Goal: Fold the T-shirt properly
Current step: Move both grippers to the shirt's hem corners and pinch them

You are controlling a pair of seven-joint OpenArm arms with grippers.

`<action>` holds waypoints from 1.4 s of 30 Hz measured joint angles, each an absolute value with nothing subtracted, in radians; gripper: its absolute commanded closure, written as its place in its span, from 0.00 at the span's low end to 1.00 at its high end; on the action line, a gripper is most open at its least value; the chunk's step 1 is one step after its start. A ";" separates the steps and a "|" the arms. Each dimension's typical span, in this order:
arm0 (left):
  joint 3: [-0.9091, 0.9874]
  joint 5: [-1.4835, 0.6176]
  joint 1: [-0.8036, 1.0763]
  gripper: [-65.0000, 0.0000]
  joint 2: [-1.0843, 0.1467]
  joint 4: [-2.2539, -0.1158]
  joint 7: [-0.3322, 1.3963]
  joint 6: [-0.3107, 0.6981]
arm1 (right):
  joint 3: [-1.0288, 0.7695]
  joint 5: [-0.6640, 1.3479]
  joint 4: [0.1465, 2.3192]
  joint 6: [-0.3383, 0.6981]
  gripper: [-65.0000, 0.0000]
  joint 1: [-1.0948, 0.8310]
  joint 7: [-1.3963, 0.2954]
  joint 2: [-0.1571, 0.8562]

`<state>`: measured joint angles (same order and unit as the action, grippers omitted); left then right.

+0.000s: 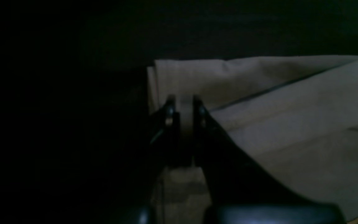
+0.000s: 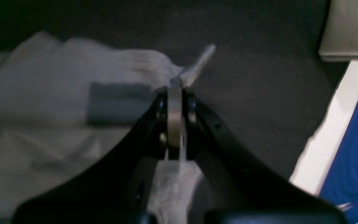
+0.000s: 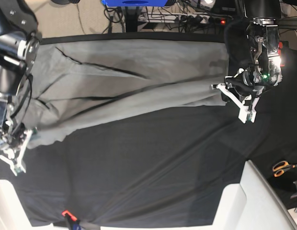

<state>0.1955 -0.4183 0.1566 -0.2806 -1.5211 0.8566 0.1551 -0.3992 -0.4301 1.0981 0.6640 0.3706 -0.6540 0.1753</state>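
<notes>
T-shirt (image 3: 129, 91) spread lengthwise across far half of worktop (image 3: 153, 177); left end effector (image 1: 183, 107) clamped on one end corner; right end effector (image 2: 175, 102) clamped on opposite end; both equally engaged.

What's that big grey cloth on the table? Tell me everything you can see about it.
It is the T-shirt, plain grey and soft-looking, stretched in a long creased band across the far half of the black tablecloth. The left gripper pinches one end and the right gripper the other, both shut on its fabric.
</notes>
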 measured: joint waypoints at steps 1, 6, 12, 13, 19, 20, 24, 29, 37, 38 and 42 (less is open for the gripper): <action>0.196 -0.419 0.159 1.00 -0.283 -1.521 0.856 0.155 | -0.399 -0.438 1.130 0.672 1.00 0.353 -0.689 0.165; 0.196 -0.418 0.162 1.00 -0.286 -1.522 0.857 0.156 | -0.399 -0.423 1.292 0.691 1.00 0.267 -0.800 0.148; 0.192 -0.418 0.165 1.00 -0.289 -1.534 0.854 0.156 | -0.399 -0.417 1.477 0.693 1.00 0.132 -0.913 0.131; 0.175 -0.413 0.167 1.00 -0.291 -1.543 0.854 0.152 | -0.400 -0.421 1.495 0.691 1.00 0.115 -0.919 0.125; 0.111 -0.415 0.181 1.00 -0.305 -1.587 0.857 0.156 | -0.404 -0.426 1.627 0.690 1.00 -0.013 -0.936 0.061; 0.112 -0.415 0.181 1.00 -0.306 -1.587 0.856 0.154 | -0.404 -0.425 1.643 0.691 1.00 -0.031 -0.934 0.052; 0.112 -0.415 0.199 1.00 -0.308 -1.592 0.854 0.154 | -0.404 -0.426 1.710 0.690 1.00 -0.092 -0.928 0.041; 0.112 -0.414 0.217 1.00 -0.328 -1.598 0.853 0.154 | -0.405 -0.425 1.739 0.691 1.00 -0.157 -0.928 0.029; 0.114 -0.415 0.252 1.00 -0.338 -1.672 0.856 0.156 | -0.406 -0.425 1.813 0.691 1.00 -0.233 -0.928 0.016; 0.114 -0.415 0.253 1.00 -0.338 -1.672 0.853 0.155 | -0.406 -0.418 1.832 0.691 1.00 -0.245 -0.926 0.013; 0.114 -0.415 0.278 1.00 -0.338 -1.672 0.857 0.155 | -0.406 -0.418 1.872 0.690 1.00 -0.293 -0.926 0.014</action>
<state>0.1139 -0.4149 0.2775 -0.3382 -1.6718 0.8574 0.1555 -0.4061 -0.4183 1.8717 0.6903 -0.2928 -0.9260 0.0135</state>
